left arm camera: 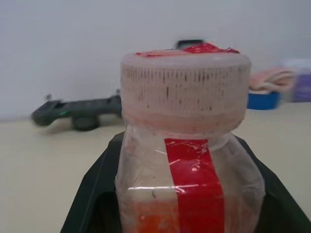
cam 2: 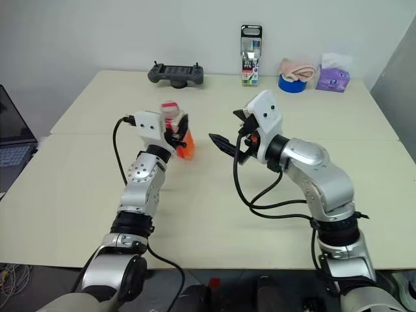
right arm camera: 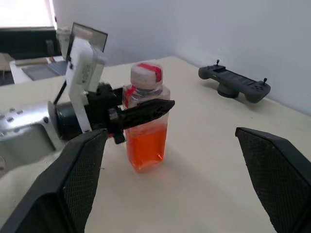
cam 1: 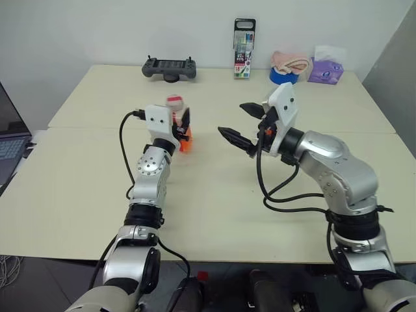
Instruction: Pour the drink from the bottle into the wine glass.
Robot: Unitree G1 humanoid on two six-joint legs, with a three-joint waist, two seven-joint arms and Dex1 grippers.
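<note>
Looking from the head camera, the left gripper (cam 1: 182,127) is closed on the bottle (cam 1: 180,127), which stands near the middle of the table (cam 1: 214,195), with the orange drink (cam 1: 186,143) in its lower part. The right gripper (cam 1: 242,123) hangs just beside it, its fingers spread wide and holding nothing. At the far edge of the table lie a game controller (cam 1: 169,68), a pack of markers (cam 1: 244,49), a roll of blue tape (cam 1: 284,75) and a tissue pack (cam 1: 325,68), all well apart from the arms. In the left wrist view the red-and-white cap (left arm camera: 185,87) is on the bottle, and black fingers (left arm camera: 97,194) press against both its sides. In the right wrist view the bottle rests upright on the table, though its base may be slightly lifted; I cannot say for sure. The step in hand seems to be the grasp of the bottle. Next, I judge, the open right gripper must take off the cap before any pouring. Around the bottle the table is free, with enough room to move.
</note>
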